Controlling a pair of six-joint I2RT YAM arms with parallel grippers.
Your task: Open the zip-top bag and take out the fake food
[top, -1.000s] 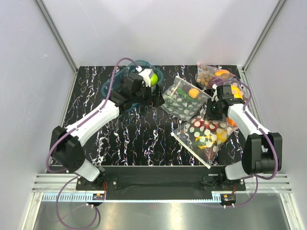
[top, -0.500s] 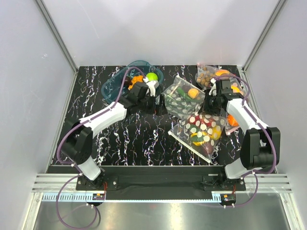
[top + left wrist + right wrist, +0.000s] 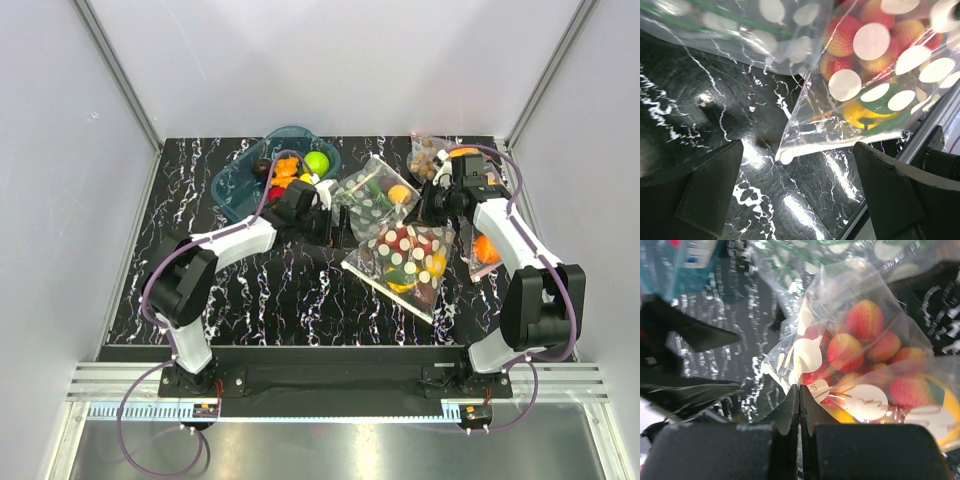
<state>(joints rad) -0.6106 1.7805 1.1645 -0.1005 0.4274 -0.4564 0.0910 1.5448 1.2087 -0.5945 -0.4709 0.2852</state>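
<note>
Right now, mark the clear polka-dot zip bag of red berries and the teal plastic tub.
clear polka-dot zip bag (image 3: 405,265): top external view, bag's middle.
teal plastic tub (image 3: 228,186): top external view, bare left wall.

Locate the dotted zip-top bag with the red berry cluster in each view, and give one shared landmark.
Top external: zip-top bag lies right of centre, between the two arms.
Left wrist: zip-top bag fills the upper right, one corner dipping to mid-frame.
Right wrist: zip-top bag spans centre to right.
Shared landmark: the red berry cluster inside it, also seen at left wrist and right wrist.
</note>
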